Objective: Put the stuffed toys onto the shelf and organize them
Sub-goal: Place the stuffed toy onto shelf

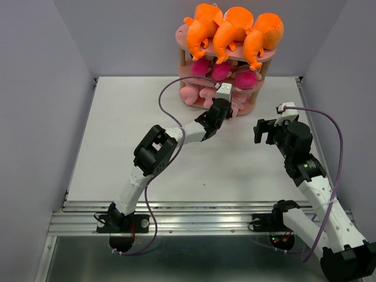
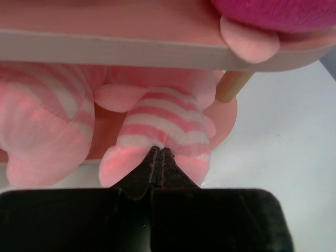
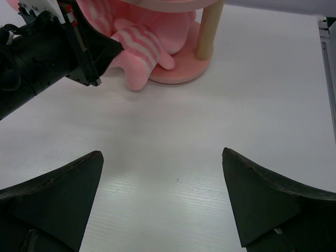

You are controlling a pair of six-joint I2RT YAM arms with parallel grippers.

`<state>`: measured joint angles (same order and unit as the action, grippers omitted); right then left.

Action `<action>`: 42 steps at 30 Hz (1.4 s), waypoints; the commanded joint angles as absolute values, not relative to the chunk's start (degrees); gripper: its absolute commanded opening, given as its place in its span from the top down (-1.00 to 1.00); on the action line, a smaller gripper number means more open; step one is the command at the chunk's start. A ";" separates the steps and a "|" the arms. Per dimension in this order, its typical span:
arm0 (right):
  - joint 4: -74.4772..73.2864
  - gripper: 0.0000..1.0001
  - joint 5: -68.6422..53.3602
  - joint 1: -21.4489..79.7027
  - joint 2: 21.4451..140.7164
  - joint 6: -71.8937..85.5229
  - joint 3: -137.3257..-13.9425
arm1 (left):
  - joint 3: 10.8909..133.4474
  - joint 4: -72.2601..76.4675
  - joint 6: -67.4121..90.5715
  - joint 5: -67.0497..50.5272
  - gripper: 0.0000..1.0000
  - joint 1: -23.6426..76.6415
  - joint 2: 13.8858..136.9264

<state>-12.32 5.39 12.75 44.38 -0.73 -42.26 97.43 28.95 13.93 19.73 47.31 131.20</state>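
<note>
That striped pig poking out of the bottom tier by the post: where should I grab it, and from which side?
Take the pig by a foot overhanging the bottom tier, coming in low and level from the table side. The middle tier roofs its body and a post flanks it.

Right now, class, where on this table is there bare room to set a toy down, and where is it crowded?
Bare table lies between the left wall and the left arm, and between the shelf base and the open right tool. Crowded: every shelf tier, where the shut left tool touches a striped pig.
</note>
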 commanded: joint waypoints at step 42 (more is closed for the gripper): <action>-8.96 -1.00 6.50 12.48 44.12 -1.67 -42.10 | 108.63 29.71 -8.44 27.16 0.93 48.52 134.74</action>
